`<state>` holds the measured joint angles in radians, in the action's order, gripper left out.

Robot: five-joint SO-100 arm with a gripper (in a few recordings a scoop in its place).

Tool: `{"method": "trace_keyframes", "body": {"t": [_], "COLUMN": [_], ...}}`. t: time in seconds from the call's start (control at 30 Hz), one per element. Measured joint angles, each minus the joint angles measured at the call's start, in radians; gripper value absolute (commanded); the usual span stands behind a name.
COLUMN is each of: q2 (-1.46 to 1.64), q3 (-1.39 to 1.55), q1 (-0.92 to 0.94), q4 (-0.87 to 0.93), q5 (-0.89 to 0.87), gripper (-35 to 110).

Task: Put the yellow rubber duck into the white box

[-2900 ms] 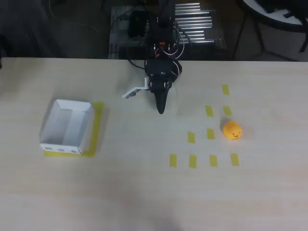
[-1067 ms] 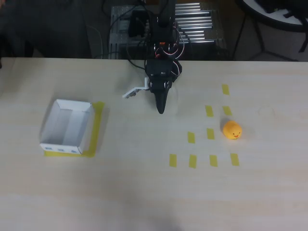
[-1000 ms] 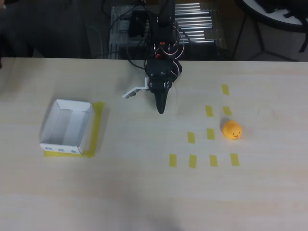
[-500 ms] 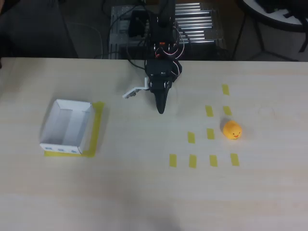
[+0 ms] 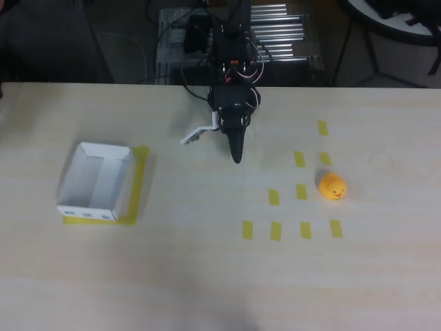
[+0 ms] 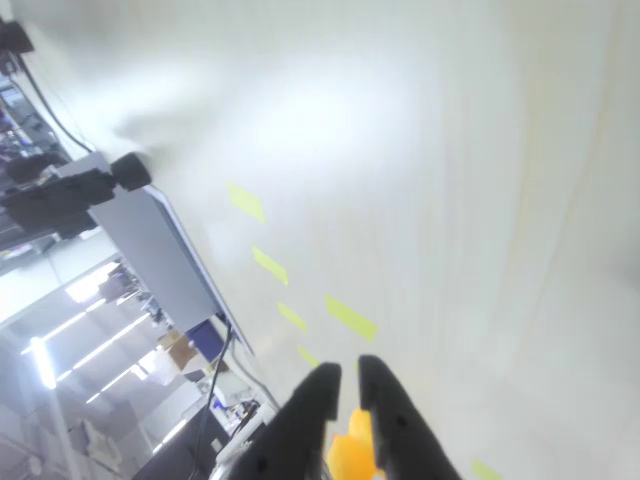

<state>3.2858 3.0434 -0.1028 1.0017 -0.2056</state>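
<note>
Yellow rubber duck (image 5: 333, 186): small, likely light, soft, rounded; grip across body sides. Lies at 4 o'clock from end effector (image 5: 236, 155), which is narrow, empty.

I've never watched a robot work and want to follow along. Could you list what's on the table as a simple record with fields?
gripper: black gripper over bare table, fingers nearly together, holding nothing
duck: yellow rubber duck on the table, right of the gripper in the overhead view
box: white box at left, empty, on yellow tape
markers: small yellow tape rectangles near the duck
task status: duck not yet picked up
</note>
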Motion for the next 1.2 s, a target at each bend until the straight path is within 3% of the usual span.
{"method": "trace_keyframes", "body": {"t": [0.3, 0.5, 1.03, 1.2], "q2": [0.0, -0.089, -0.971, -1.166], "q3": [0.0, -0.08, -1.325, -1.578], "q1": [0.0, 0.009, -0.103, -0.16], "q4": [-0.025, 0.048, 0.508, 0.627], "q5": [0.008, 0.16, 0.247, 0.39], "gripper": [0, 0, 0, 2]}}
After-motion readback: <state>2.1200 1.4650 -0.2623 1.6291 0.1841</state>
